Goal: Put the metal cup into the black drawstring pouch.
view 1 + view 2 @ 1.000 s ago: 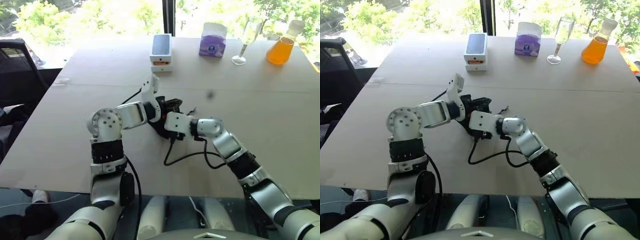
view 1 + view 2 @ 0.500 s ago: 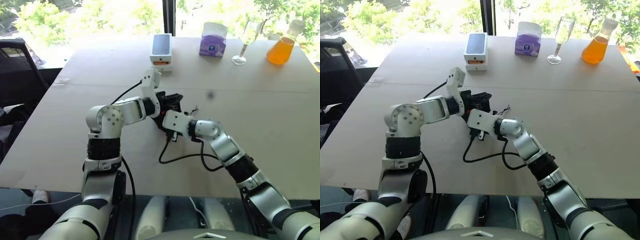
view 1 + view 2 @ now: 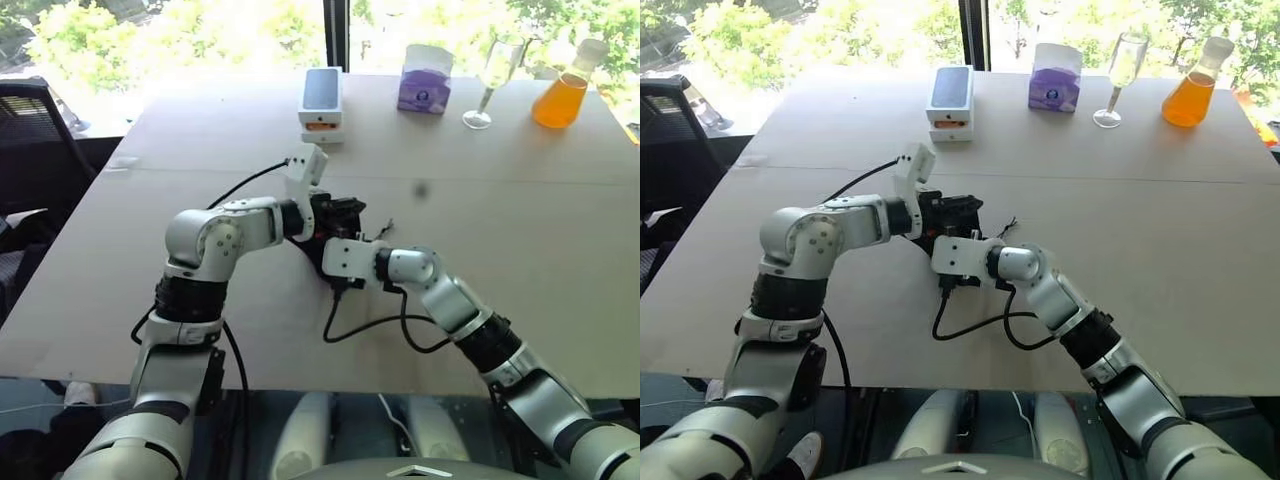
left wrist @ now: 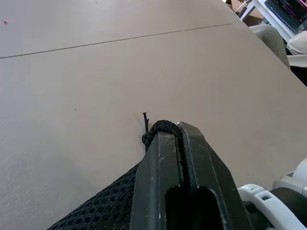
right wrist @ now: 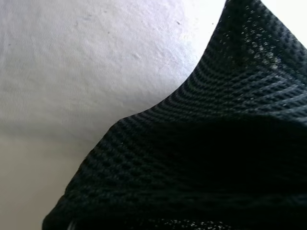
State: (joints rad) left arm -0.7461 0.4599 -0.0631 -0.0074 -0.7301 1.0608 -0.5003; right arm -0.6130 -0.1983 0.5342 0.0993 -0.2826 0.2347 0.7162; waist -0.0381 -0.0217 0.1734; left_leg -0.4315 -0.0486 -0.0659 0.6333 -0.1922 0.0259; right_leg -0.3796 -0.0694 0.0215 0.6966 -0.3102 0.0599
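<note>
The black drawstring pouch [image 3: 932, 240] hangs just above the middle of the table between my two hands. My left gripper [image 4: 178, 127] is shut on its corded rim, with black mesh [image 4: 110, 206] falling away below the fingers. A short end of the drawstring cord [image 4: 145, 120] sticks out past the fingertips. My right gripper [image 3: 322, 252] is pressed up against the pouch from the near side, and its wrist camera looks straight onto the black mesh [image 5: 216, 143]. The metal cup is hidden.
Along the far edge stand a phone box [image 3: 322, 100], a purple tissue box [image 3: 425, 85], a wine glass [image 3: 490, 85] and a flask of orange liquid [image 3: 562, 95]. A black cable [image 3: 370, 320] loops below my right wrist. An office chair [image 3: 30, 130] is at the left.
My left arm's elbow has swung outward and its wrist has rolled, while the gripper stays shut on the pouch rim. The right hand has stayed at the pouch.
</note>
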